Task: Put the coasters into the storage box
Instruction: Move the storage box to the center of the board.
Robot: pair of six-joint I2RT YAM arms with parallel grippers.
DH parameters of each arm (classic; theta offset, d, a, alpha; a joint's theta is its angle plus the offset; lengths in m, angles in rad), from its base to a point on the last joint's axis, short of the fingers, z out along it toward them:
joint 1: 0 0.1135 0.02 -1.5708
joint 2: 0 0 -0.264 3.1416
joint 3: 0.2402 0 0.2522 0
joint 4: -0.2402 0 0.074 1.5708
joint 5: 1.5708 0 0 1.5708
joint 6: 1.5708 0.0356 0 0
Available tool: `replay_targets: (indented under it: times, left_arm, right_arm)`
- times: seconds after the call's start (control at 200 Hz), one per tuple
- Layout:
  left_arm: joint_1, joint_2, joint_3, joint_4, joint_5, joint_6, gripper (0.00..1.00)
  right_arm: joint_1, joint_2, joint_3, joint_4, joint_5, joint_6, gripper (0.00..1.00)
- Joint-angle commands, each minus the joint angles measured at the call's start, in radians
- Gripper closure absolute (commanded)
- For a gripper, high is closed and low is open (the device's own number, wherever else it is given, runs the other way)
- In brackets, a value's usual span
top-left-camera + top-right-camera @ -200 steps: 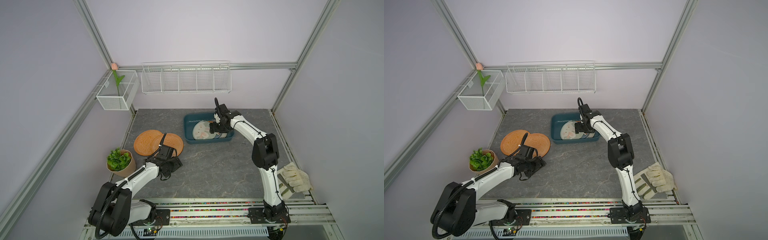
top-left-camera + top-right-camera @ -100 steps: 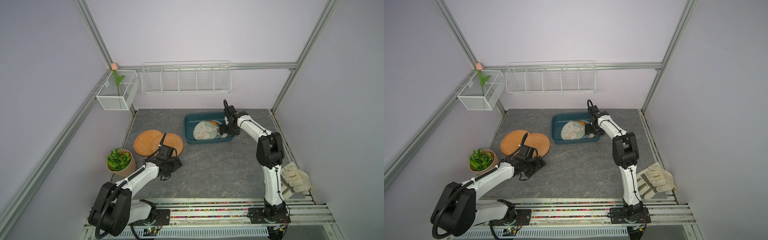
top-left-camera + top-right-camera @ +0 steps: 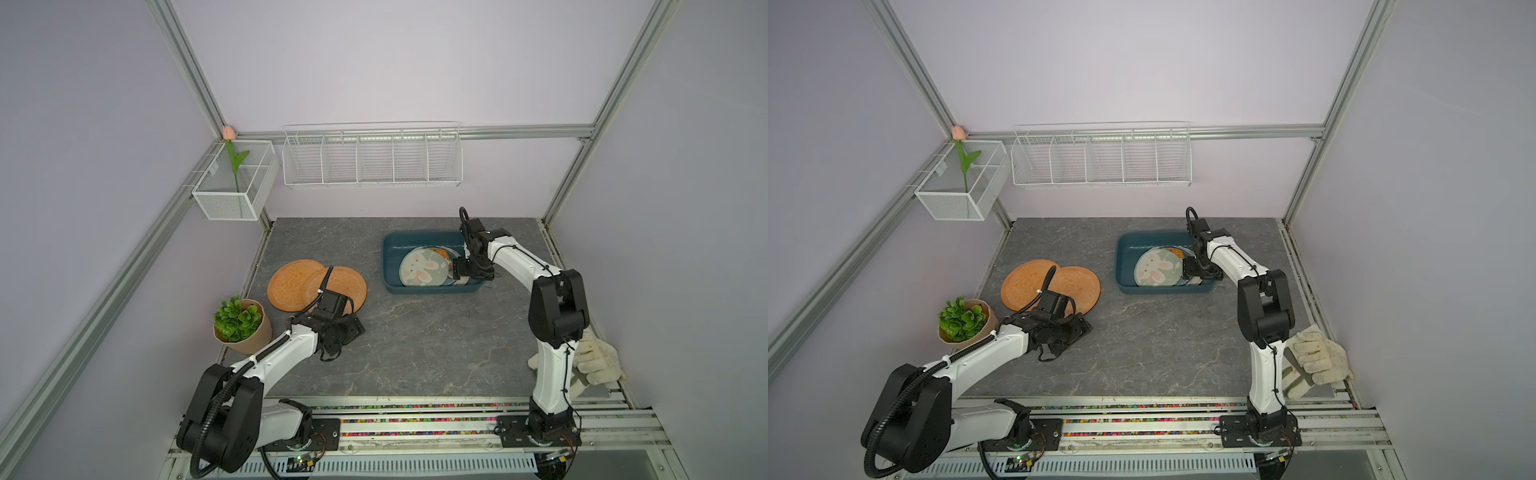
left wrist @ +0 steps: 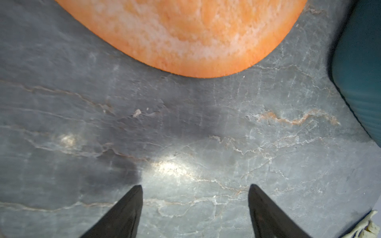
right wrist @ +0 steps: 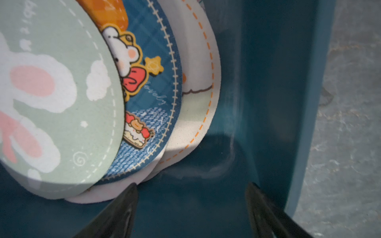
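The teal storage box sits at the back right and holds several overlapping coasters, topped by a pale green rabbit one over a blue one and a cream one. My right gripper hangs open and empty at the box's right end, beside the stack. Two orange coasters lie overlapping on the table at the left. Just in front of them my left gripper stands open over bare table, short of the nearer orange coaster.
A potted plant stands left of my left arm. White work gloves lie at the right front edge. Wire baskets hang on the back wall. The box's corner shows in the left wrist view.
My right gripper has moved from over the middle of the box to its right end, uncovering the rabbit coaster. The left arm has barely moved.
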Motion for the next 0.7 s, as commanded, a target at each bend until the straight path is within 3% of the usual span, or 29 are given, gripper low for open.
replay_targets:
  times: [0.0,0.215,0.43,0.59,0.695]
  left_arm:
    - [0.006,-0.002,0.045,-0.030,-0.015,0.016,0.19]
    - [0.052,0.021,0.143,-0.095,-0.043,0.072,0.16]
    - [0.207,0.084,0.333,-0.166,-0.085,0.188,0.00]
    - [0.290,0.201,0.500,-0.204,-0.116,0.239,0.00]
    - [0.328,0.313,0.612,-0.245,-0.132,0.265,0.09]
  right_arm:
    - [-0.007,-0.059,-0.065,-0.054,0.023,0.029,0.16]
    - [0.001,-0.119,-0.048,-0.037,-0.059,0.028,0.14]
    - [0.062,-0.188,0.011,-0.087,-0.174,0.023,0.03]
    - [0.136,-0.247,-0.047,-0.056,-0.270,0.040,0.01]
    - [0.188,-0.287,-0.103,0.000,-0.326,0.069,0.02]
